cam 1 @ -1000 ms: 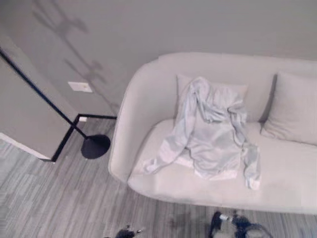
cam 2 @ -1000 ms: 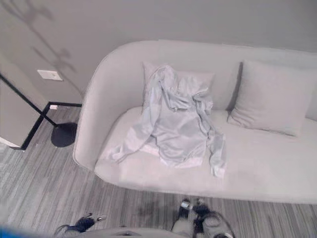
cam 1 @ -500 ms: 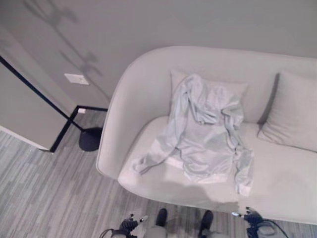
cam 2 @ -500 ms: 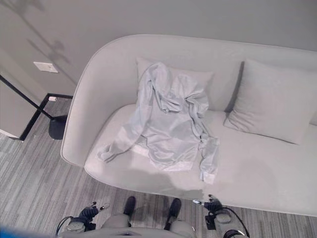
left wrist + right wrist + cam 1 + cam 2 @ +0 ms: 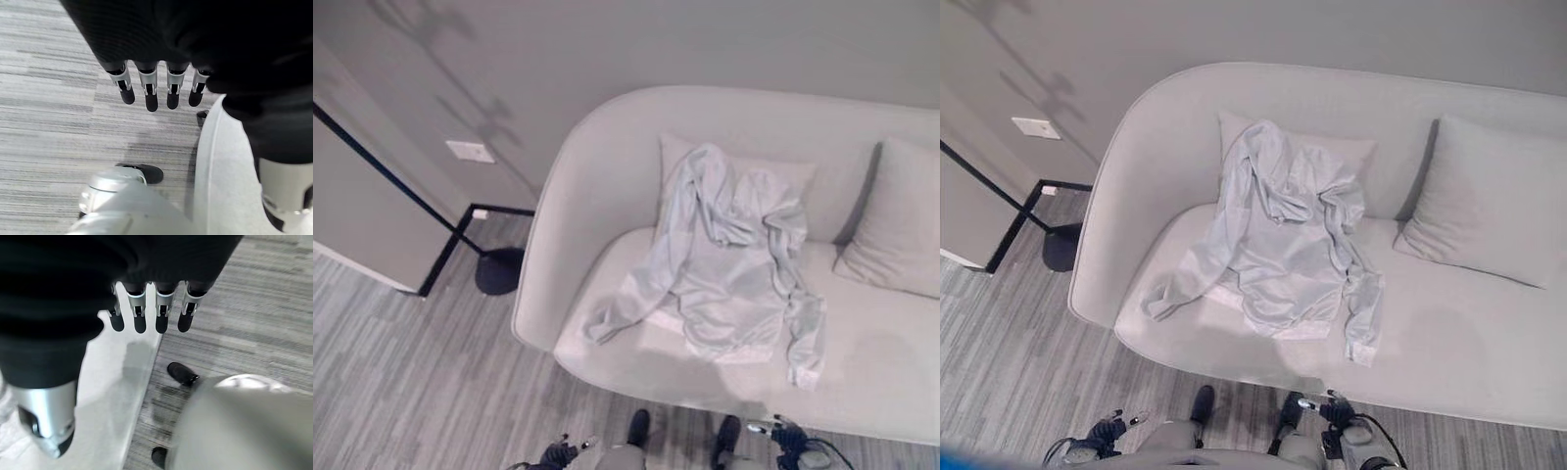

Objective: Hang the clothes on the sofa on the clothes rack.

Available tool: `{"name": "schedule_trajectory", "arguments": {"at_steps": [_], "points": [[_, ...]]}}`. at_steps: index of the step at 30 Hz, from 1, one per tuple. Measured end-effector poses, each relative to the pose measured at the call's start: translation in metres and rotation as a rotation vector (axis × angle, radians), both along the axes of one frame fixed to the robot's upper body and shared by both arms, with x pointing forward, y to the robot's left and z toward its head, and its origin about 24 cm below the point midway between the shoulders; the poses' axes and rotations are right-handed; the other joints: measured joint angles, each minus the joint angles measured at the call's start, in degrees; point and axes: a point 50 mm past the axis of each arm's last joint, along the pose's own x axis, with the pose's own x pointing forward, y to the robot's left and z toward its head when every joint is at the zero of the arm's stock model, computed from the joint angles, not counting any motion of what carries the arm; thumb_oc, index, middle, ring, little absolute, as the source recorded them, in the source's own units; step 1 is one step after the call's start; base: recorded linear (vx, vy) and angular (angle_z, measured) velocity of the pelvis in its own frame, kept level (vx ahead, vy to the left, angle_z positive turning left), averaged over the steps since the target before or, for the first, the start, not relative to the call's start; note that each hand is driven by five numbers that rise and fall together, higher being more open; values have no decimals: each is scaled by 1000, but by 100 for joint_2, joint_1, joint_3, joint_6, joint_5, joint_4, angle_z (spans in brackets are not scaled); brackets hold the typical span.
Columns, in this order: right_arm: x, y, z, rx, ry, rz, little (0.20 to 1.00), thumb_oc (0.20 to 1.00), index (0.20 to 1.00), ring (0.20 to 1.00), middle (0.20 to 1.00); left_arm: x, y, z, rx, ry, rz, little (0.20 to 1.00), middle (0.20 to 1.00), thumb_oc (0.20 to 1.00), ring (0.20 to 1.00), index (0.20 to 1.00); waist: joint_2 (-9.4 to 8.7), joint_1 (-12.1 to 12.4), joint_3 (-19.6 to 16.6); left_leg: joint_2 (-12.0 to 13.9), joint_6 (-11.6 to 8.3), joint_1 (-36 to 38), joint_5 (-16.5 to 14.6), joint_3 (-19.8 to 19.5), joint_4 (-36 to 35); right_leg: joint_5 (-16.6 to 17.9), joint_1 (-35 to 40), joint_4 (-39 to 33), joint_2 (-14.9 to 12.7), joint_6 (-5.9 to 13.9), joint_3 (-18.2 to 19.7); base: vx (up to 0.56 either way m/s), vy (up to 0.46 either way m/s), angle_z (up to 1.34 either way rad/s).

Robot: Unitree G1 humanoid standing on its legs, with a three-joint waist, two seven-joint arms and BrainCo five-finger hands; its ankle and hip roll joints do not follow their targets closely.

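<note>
We are facing the sofa [image 5: 607,186] with the task barely begun: the pale grey hooded jacket [image 5: 724,264] lies spread over the seat near the sofa's left end, its hood propped against the left cushion [image 5: 783,176] at the backrest, 1 sleeve trailing toward the seat's front edge at the left and the other toward the front edge further right. Over the last second the whole picture has shifted, so our head camera moved rather than the jacket, which lies just as it did; we judge this as squaring up to the sofa. Our left hand [image 5: 156,93] hangs over the floor [image 5: 44,122] with fingers straight and released, and our right hand [image 5: 146,316] likewise, empty, just off the seat's front edge. A second cushion [image 5: 1489,206] sits to the right. The black rack base [image 5: 499,271] stands on the floor left of the sofa.
</note>
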Motion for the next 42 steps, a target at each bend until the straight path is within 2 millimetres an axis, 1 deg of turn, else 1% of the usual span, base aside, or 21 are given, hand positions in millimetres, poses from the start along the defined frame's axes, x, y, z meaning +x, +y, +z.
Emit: {"name": "schedule_trajectory", "arguments": {"at_steps": [4, 7, 10, 13, 15, 16, 18, 20, 22, 24, 25, 26, 31, 34, 36, 37, 38, 39, 40, 41, 42], "points": [[0, 3, 0, 6, -4, 8, 1000, 1000, 1000, 1000, 1000, 0, 5, 1, 14, 0, -1, 1000, 1000, 1000, 1000, 1000, -251, 2, -111, -53, 89, 181, 8, 158, -110, 52, 0, 16, -53, -10, 137, 88, 109, -19], [2, 5, 0, 10, -7, 19, 1000, 1000, 1000, 1000, 1000, 3, 8, 3, 22, -6, -3, 1000, 1000, 1000, 1000, 1000, -295, 13, -128, -94, 206, 268, -18, 278, -114, 120, -67, 191, -118, 22, 243, 27, 92, -25], [15, 8, 3, 9, -34, 49, 1000, 1000, 1000, 1000, 1000, 7, 7, 3, 20, -7, -6, 1000, 1000, 1000, 1000, 1000, 21, -140, 21, 67, 404, 383, -115, 407, -98, 281, -517, 1269, -186, 279, 294, 116, 8, -26], [13, 12, 2, 23, -31, 46, 1000, 1000, 1000, 1000, 1000, 7, 11, 4, 34, 0, -10, 1000, 1000, 1000, 1000, 1000, 78, -195, 37, 117, 468, 562, -123, 406, -150, 70, -659, 1599, -401, 326, 282, 193, -202, -6], [12, 12, 2, 23, -28, 45, 1000, 1000, 1000, 1000, 1000, 5, 15, 4, 45, 11, -11, 1000, 1000, 1000, 1000, 1000, 52, -198, 16, 119, 474, 552, -119, 388, -160, 73, -589, 1206, -632, 373, 281, 174, -221, 9], [11, 13, 2, 26, -26, 43, 1000, 1000, 1000, 1000, 1000, 8, 15, 5, 46, 3, -13, 1000, 1000, 1000, 1000, 1000, 45, -166, -1, 175, 487, 506, -115, 353, -202, 133, -595, 487, -911, 451, 332, 322, -383, -7], [11, 11, 2, 28, -32, 24, 1000, 1000, 1000, 1000, 1000, 3, 10, 2, 33, 19, -5, 1000, 1000, 1000, 1000, 1000, 106, -262, 39, 248, 416, 529, -159, 347, -198, 436, -685, -43, -1184, 666, 364, 307, -375, -2], [14, 11, 3, 29, -45, 14, 1000, 1000, 1000, 1000, 1000, -3, 10, 1, 35, 35, -8, 1000, 1000, 1000, 1000, 1000, 124, -364, 14, 342, 267, 612, -211, 289, -194, 549, -622, -35, -1116, 675, 461, 186, -296, 37], [-2, 12, -2, 34, -3, -4, 1000, 1000, 1000, 1000, 1000, 0, 12, 2, 42, 24, -17, 1000, 1000, 1000, 1000, 1000, -159, -498, -124, 298, -43, 652, -305, -10, -183, 393, -137, -2, -903, 701, 544, 204, -501, 91], [-9, -5, -1, -5, 16, -10, 1000, 1000, 1000, 1000, 1000, 4, -7, -1, -4, 9, -33, 1000, 1000, 1000, 1000, 1000, 148, -448, -167, 562, -190, 552, -328, -29, -12, 377, -145, 148, -653, 436, 467, 81, -384, 46], [-2, -20, 4, -47, -3, -10, 1000, 1000, 1000, 1000, 1000, 2, -24, -5, -48, 8, -36, 1000, 1000, 1000, 1000, 1000, 351, -460, -143, 883, -280, 383, -268, 182, 141, 321, -138, 24, -237, 360, 391, 73, -378, 6], [2, -22, 6, -52, -16, -7, 1000, 1000, 1000, 1000, 1000, 0, -25, -6, -51, 17, -35, 1000, 1000, 1000, 1000, 1000, 439, -465, -157, 1009, -382, 302, -210, 251, 239, 324, -174, 25, -127, 259, 358, 78, -340, -4], [-1, -30, 7, -70, -14, -15, 1000, 1000, 1000, 1000, 1000, 15, -22, -1, -38, -38, -44, 1000, 1000, 1000, 1000, 1000, 371, -494, -117, 1475, -777, 153, 281, 229, 511, 5, -97, 18, 428, -81, 220, 93, -248, -1], [-3, -37, 9, -88, -19, -21, 1000, 1000, 1000, 1000, 1000, 30, -26, 4, -49, -105, -59, 1000, 1000, 1000, 1000, 1000, 322, -506, -86, 1594, -745, 169, 446, 210, 347, -18, -124, 7, 535, -126, 223, 33, -10, 3], [-3, -44, 11, -105, -22, -22, 1000, 1000, 1000, 1000, 1000, 40, -27, 7, -55, -138, -55, 1000, 1000, 1000, 1000, 1000, 360, -501, -51, 1543, -753, 71, 438, 235, 369, -13, -156, -11, 523, -158, 232, 72, 61, 23], [-1, -46, 12, -112, -27, -24, 1000, 1000, 1000, 1000, 1000, 52, -28, 11, -60, -170, -48, 1000, 1000, 1000, 1000, 1000, 168, -498, 69, 1208, -859, -328, 236, 194, 715, 13, -230, -11, 280, -270, 345, 98, 179, 22], [11, -46, 16, -114, -56, -16, 1000, 1000, 1000, 1000, 1000, 57, -29, 13, -61, -191, -57, 1000, 1000, 1000, 1000, 1000, 43, -415, 159, 380, -724, -434, 108, 72, 248, 91, -404, -8, -145, -182, 510, 76, 161, 9], [16, -48, 17, -118, -67, -16, 1000, 1000, 1000, 1000, 1000, 54, -30, 12, -63, -184, -55, 1000, 1000, 1000, 1000, 1000, 69, -422, 180, 267, -683, -431, 137, 62, 65, 123, -457, -8, -163, -133, 553, 77, 148, -33], [20, -50, 20, -124, -86, -17, 1000, 1000, 1000, 1000, 1000, 49, -30, 10, -64, -168, -58, 1000, 1000, 1000, 1000, 1000, 310, -408, 165, 171, -469, -430, 234, 94, -119, 195, -485, -13, -95, -54, 613, 57, 75, -62], [25, -33, 17, -76, -104, -18, 1000, 1000, 1000, 1000, 1000, 41, -19, 9, -35, -142, -51, 1000, 1000, 1000, 1000, 1000, 243, -325, 206, 84, 15, -341, 345, 265, -226, 166, -539, -13, -143, 43, 731, 77, 123, -56], [24, -24, 15, -49, -108, -15, 1000, 1000, 1000, 1000, 1000, 39, -13, 10, -21, -138, -48, 1000, 1000, 1000, 1000, 1000, 187, -329, 239, 10, 39, -313, 363, 288, -246, 173, -522, -11, -214, 54, 744, 48, 113, -32]]}}
